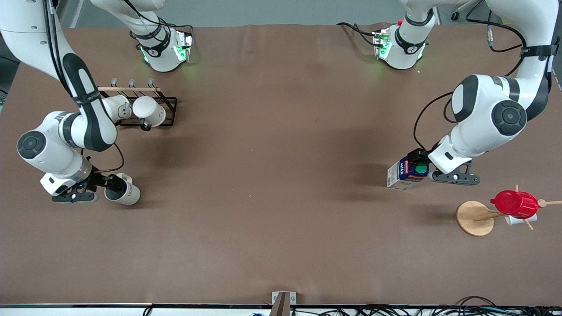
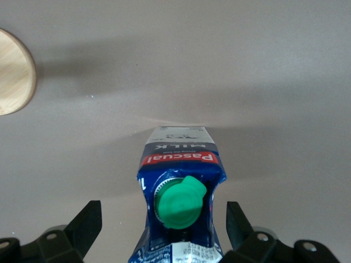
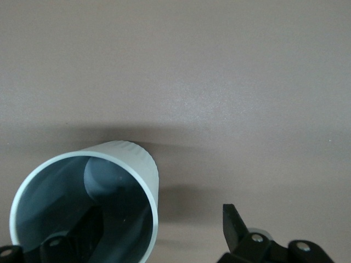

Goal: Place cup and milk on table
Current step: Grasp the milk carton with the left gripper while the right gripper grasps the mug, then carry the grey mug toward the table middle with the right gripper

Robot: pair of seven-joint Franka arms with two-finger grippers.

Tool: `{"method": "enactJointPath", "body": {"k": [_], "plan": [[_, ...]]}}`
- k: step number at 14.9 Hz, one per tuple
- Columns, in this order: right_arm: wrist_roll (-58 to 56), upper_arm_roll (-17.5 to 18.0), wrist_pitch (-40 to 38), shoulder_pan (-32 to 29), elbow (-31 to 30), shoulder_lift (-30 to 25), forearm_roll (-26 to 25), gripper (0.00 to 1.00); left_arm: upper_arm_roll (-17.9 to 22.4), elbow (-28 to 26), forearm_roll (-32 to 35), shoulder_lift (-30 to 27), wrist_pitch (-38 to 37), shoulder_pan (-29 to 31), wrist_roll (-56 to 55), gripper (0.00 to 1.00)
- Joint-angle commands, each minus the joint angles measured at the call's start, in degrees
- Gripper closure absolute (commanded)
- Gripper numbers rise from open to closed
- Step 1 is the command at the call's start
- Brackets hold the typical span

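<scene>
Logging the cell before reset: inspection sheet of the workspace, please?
Surface: matte brown table, faintly creased; no spills seen.
Job's things: cream-coloured mug with dark grey inside and dark blue gable-top milk carton with green cap, both apparently standing on table.
Clutter: black wire rack holding two white mugs; wooden mug tree holding red cup.
Claws: right claw open, straddling mug's rim; left claw open around carton.
Cables: black cable loops at each wrist.
Surroundings: more cables along table's near edge.

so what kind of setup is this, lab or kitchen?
Likely a robot lab bench: two Franka arms bolted to a brown-covered table, loose cables along its edge, and staged props such as the milk and a mug rack.
</scene>
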Motion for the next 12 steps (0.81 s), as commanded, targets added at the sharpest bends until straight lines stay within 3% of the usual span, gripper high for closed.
{"method": "enactJointPath", "body": {"k": [1, 2, 4, 8, 12], "plan": [[-0.55, 0.36, 0.03, -0.2, -0.51, -0.67, 1.01, 0.5, -0.2, -0.35, 0.15, 0.16, 0.73, 0.06, -0.26, 0.03], [-0.28, 0.36, -0.06, -0.11, -0.51, -0.67, 1.1, 0.74, -0.2, -0.43, 0.15, 0.25, 0.73, -0.03, -0.26, 0.06], [1.55, 0.36, -0.67, -0.02, -0.25, -0.67, 3.72, 1.0, -0.2, -0.87, 0.15, 0.34, 0.73, -0.12, -0.26, 0.17], [2.71, 0.45, -2.5, 0.33, 1.15, -0.84, 4.18, 1.0, -0.82, -1.14, 0.15, 0.95, 0.82, -0.12, -0.26, 0.33], [9.7, 1.06, -24.08, 2.35, 12.2, -3.3, 4.53, 1.0, -0.91, -0.96, 0.15, 1.39, 1.26, -0.12, -0.26, 0.54]]}}
